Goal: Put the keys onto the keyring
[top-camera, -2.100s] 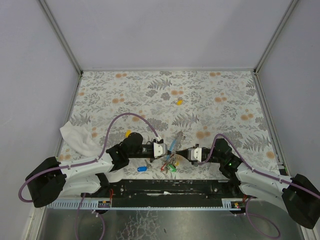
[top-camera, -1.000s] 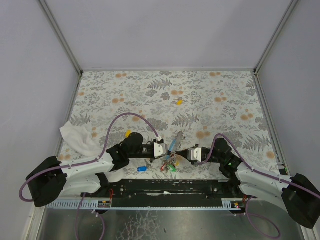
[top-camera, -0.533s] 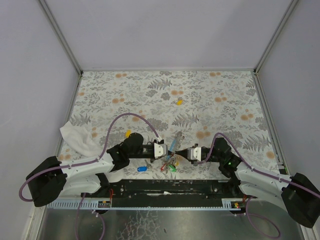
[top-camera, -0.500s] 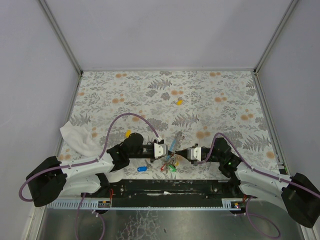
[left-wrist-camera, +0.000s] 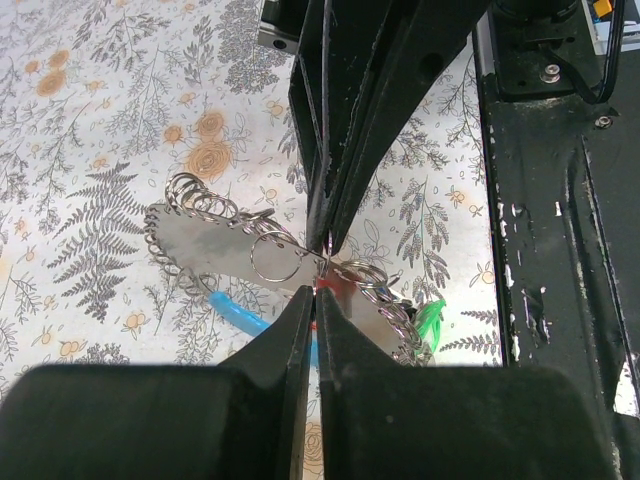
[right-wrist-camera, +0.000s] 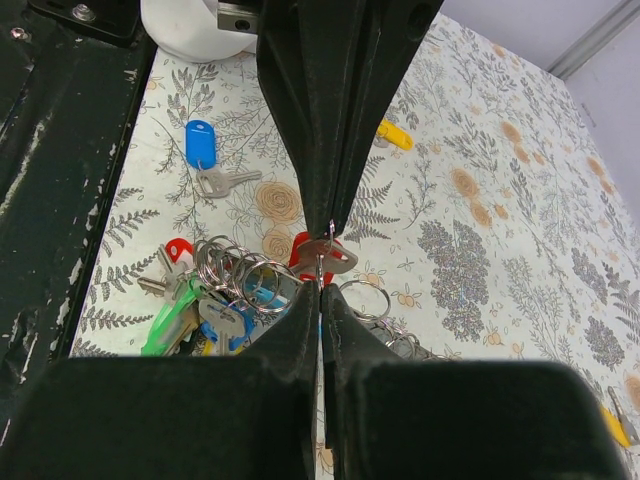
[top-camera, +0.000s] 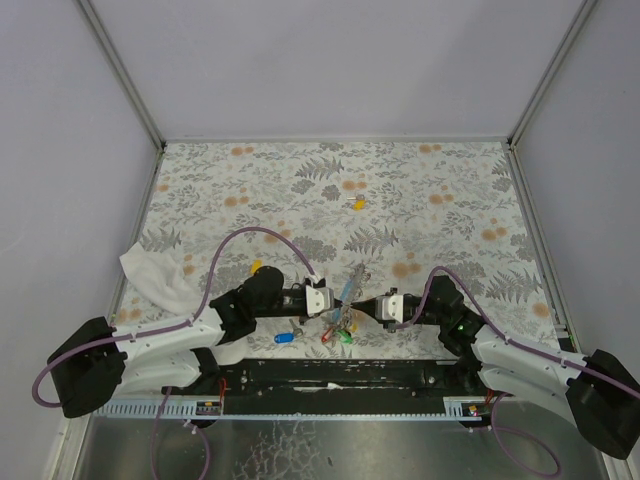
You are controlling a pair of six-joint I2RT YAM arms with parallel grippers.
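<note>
Low centre of the top view: left pincer [top-camera: 336, 304] and right pincer [top-camera: 362, 305] stay shut, tip to tip, at the small metal keyring on its grey coiled cord [top-camera: 350, 285] and a red-headed key [right-wrist-camera: 340, 258]. Only the left elbow has shifted. Threading looks unfinished; which pincer grips what is unclear.

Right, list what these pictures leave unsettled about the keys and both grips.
- Top external: the keyring cluster is too small to count keys, and the left gripper and right gripper overlap it.
- Left wrist: the left gripper's shut fingers hide what they pinch.
- Right wrist: both grippers' fingers cover where the red key meets the keyring; threaded or not is unclear.
</note>
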